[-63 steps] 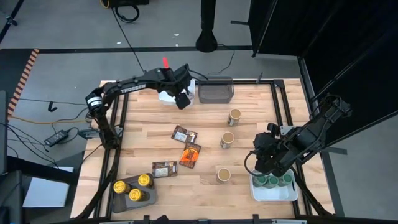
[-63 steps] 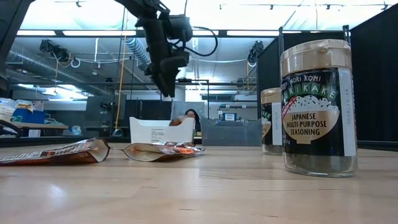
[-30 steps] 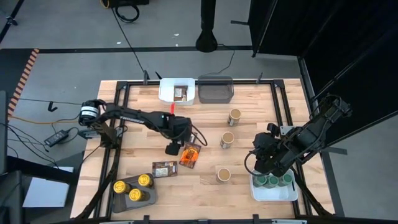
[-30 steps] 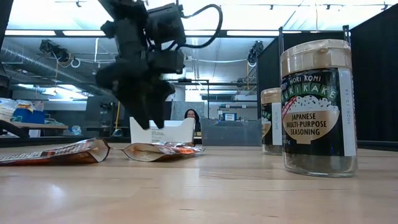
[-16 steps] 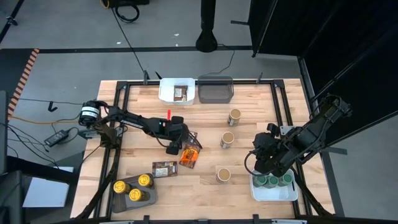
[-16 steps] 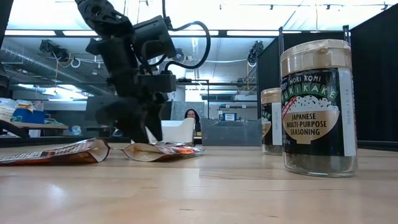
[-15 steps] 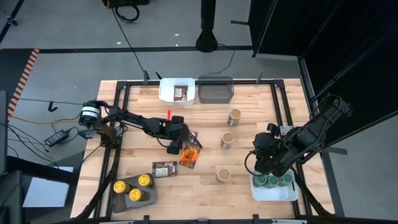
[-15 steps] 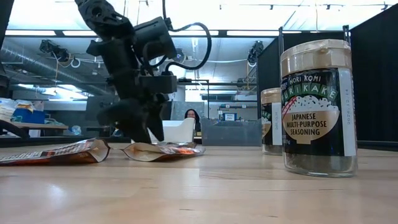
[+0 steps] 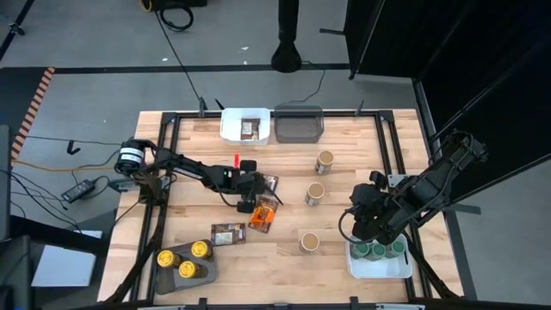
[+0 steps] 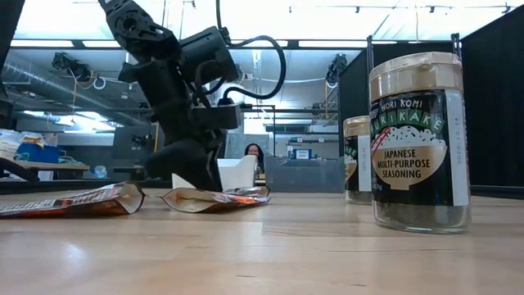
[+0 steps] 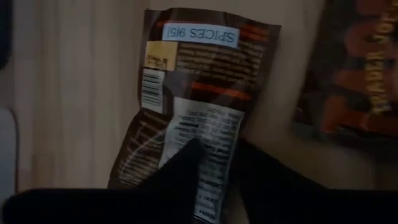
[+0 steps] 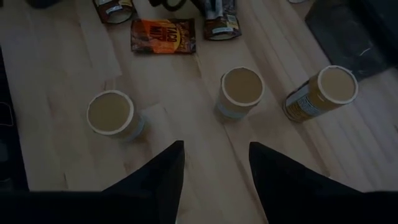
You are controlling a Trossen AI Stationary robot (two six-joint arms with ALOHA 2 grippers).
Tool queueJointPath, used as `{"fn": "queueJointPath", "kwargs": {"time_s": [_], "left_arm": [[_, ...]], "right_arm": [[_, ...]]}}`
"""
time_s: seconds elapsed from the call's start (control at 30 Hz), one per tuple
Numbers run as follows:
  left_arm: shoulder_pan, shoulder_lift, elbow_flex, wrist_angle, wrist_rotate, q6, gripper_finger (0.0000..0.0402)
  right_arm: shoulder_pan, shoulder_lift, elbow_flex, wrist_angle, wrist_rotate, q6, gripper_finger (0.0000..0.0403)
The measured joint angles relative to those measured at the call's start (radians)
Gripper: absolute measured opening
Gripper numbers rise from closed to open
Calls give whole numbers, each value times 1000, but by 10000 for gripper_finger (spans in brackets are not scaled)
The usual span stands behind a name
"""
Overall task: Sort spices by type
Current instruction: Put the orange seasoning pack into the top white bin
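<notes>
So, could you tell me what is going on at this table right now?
The robot is sorting spices into trays. Its left gripper is down at the table's middle on a brown packet, fingers straddling its lower end. An orange packet lies beside it, and another brown packet nearer the front. One brown packet sits in the white tray at the back. Three tan-lidded jars stand unsorted. The right gripper hovers open above its green-lidded jars, waiting.

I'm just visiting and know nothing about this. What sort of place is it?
Probably a robotics lab or workshop: two dark robot arms work at a wooden table, cables trail over the grey floor, and exposed ducts run under strip lights.
</notes>
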Motion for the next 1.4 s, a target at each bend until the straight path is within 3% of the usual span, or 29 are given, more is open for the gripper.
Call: {"fn": "queueJointPath", "kwargs": {"time_s": [0.2, 0.4, 0.63, 0.8, 1.0, 1.4], "left_arm": [[3, 3, -1, 6, -36, -58, 14], [-4, 9, 92, -122, -33, -159, 8], [-19, 10, 362, -413, 11, -231, 2], [4, 8, 555, -584, -23, -234, 1], [141, -19, 673, -670, -44, -207, 0], [484, -91, 665, -659, -72, -108, 0]], "right_arm": [[0, 0, 0, 19, 0, 0, 190], [0, 0, 0, 21, 1, 0, 190], [0, 0, 0, 21, 1, -3, 190], [0, 0, 0, 21, 7, -5, 190], [0, 1, 0, 21, 9, -11, 190], [0, 1, 0, 18, 12, -11, 190]]}}
